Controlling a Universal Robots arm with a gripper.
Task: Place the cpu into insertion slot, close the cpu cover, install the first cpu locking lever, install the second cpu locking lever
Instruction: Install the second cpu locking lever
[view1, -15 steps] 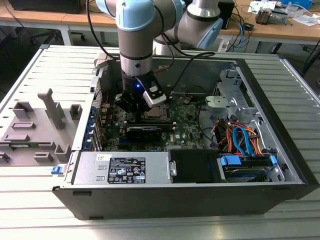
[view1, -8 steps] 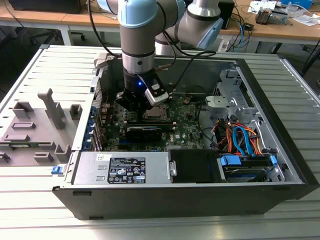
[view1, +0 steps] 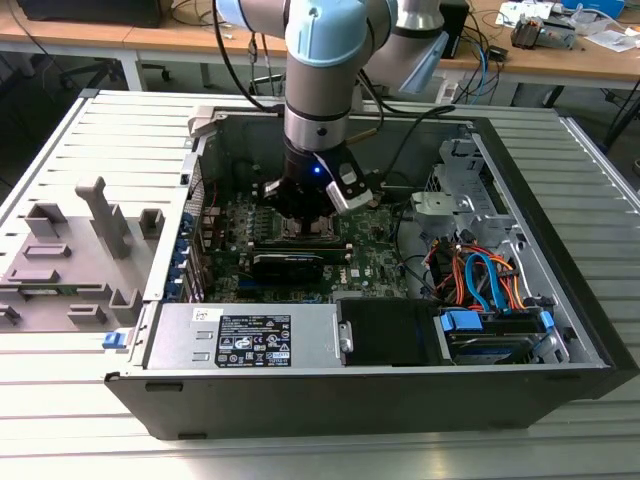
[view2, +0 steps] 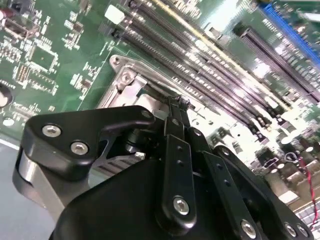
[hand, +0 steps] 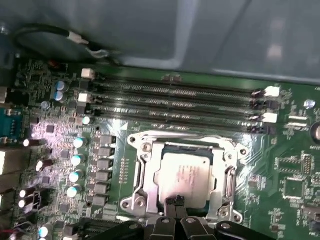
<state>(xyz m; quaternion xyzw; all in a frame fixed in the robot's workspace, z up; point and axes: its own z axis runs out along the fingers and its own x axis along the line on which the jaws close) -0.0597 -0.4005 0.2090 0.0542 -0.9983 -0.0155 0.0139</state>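
Black fingertips (hand: 174, 202) of the gripper (hand: 174, 201) are pressed together with no gap between them and nothing clamped, their tips touching the near edge of the cpu (hand: 186, 175) in the first wrist view. In the second wrist view the same closed fingertips (view2: 176, 106) come down onto the socket's metal frame (view2: 127, 80).

That pale silver-grey chip lies flat in the insertion slot, and the cpu cover (hand: 145, 175) is down around it, its window leaving the chip's top bare.

Beside the socket, four long dark memory slots (hand: 175, 102) run in parallel, and a row of small cylindrical capacitors (hand: 77, 160) stands along another side of it on the green motherboard (hand: 295, 165).

From the exterior view, the gripper (view1: 303, 222) reaches straight down from the arm (view1: 322, 60) into the open computer case (view1: 380, 400), over the middle of the board. A grey fixture block (view1: 70, 262) sits on the slatted table (view1: 60, 400), at the exterior view's left of the case.
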